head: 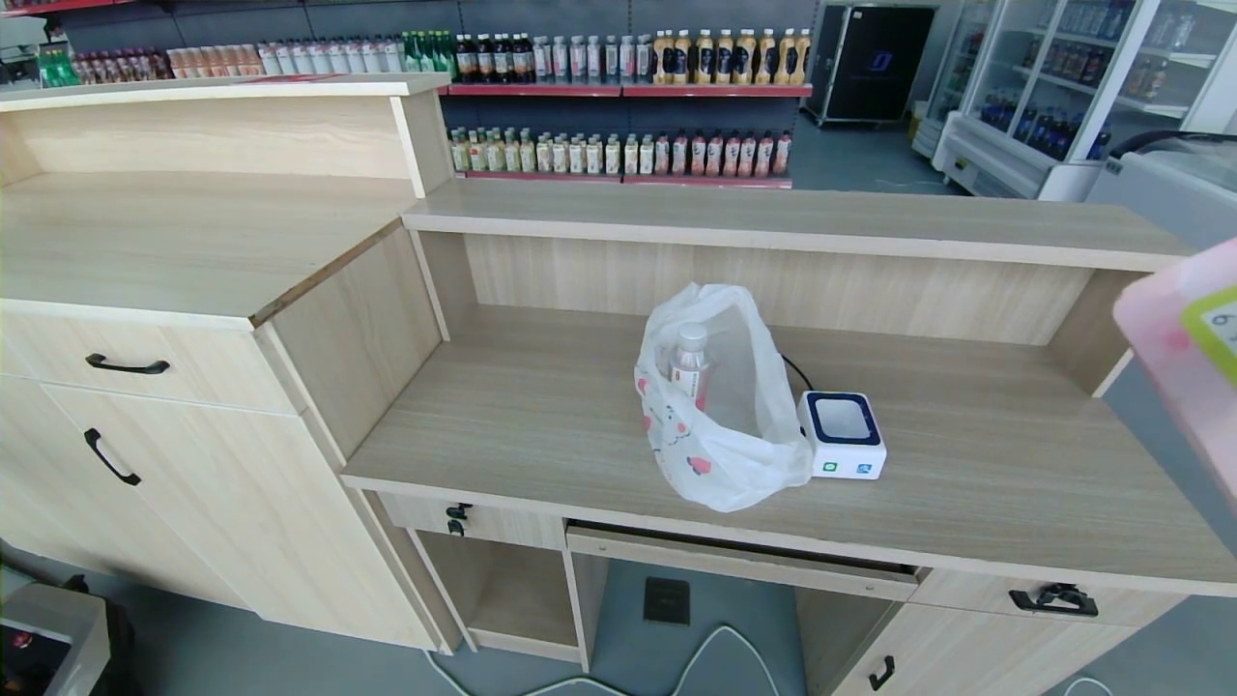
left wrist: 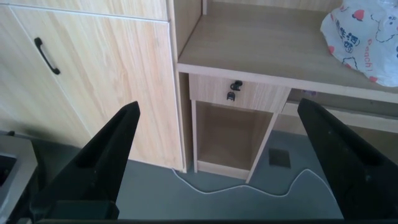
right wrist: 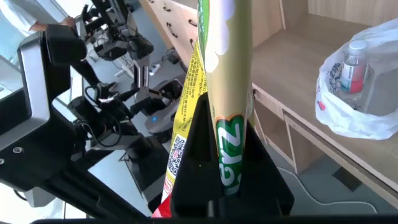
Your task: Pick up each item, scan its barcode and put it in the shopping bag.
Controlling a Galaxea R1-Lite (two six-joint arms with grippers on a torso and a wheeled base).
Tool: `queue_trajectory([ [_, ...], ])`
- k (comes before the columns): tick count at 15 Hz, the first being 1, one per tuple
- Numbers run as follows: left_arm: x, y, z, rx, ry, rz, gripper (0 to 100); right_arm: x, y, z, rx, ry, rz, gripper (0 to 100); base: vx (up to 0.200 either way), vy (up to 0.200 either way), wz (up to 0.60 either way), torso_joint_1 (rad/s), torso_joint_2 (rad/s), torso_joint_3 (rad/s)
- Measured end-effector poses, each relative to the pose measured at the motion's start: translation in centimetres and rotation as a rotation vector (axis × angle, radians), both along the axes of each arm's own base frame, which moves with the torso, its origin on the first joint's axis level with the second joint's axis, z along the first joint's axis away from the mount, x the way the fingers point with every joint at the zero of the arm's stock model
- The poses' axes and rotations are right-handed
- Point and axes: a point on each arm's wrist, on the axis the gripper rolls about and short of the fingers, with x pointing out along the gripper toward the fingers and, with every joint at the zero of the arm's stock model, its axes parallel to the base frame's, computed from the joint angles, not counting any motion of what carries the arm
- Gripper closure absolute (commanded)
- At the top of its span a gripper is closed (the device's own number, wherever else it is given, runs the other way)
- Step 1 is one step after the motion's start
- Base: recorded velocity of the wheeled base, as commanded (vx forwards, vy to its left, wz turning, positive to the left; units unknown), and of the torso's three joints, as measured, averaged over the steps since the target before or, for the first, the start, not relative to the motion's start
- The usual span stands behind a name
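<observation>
A white plastic shopping bag (head: 720, 425) stands open in the middle of the wooden counter (head: 966, 464). A clear bottle (head: 690, 362) with a white cap stands inside it. A small white barcode scanner (head: 842, 435) sits right against the bag, on its right. My right gripper (right wrist: 227, 143) is shut on a flat snack packet (right wrist: 227, 93), green, yellow and pink, held up off the counter's right end. The same packet (head: 1184, 338) looms pink at the head view's right edge. The bag (right wrist: 357, 93) and bottle (right wrist: 353, 65) lie beyond it. My left gripper (left wrist: 219, 107) is open and holds nothing, low in front of the counter's left end, with the bag (left wrist: 364, 37) off to its side.
A raised ledge (head: 773, 217) runs along the counter's back. A taller cabinet (head: 145, 290) adjoins on the left. Drawers and an open cubby (left wrist: 233, 140) sit under the counter, with cables on the floor (left wrist: 236, 186). Drink shelves (head: 618, 97) stand behind.
</observation>
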Motion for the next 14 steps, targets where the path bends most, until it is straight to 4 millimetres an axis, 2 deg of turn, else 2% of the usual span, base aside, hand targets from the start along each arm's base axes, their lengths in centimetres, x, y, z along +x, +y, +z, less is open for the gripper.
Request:
queue_trajectory([
  [3, 0.0, 0.0, 0.0, 0.000, 0.000, 0.000, 0, 0.1, 0.1, -0.4, -0.024, 0.053, 0.017, 100, 0.000, 0.000, 0.00, 0.000, 0.00, 0.000],
  [7, 0.0, 0.0, 0.0, 0.000, 0.000, 0.000, 0, 0.2, 0.4, 1.1, -0.026, 0.029, 0.078, 100, 0.000, 0.000, 0.00, 0.000, 0.00, 0.000],
  [11, 0.0, 0.0, 0.0, 0.000, 0.000, 0.000, 0, 0.5, 0.8, 0.9, -0.082, 0.080, 0.098, 100, 0.000, 0.000, 0.00, 0.000, 0.00, 0.000],
  [14, 0.0, 0.0, 0.0, 0.000, 0.000, 0.000, 0, 0.4, 0.8, 1.5, -0.071, 0.062, 0.112, 100, 0.000, 0.000, 0.00, 0.000, 0.00, 0.000],
])
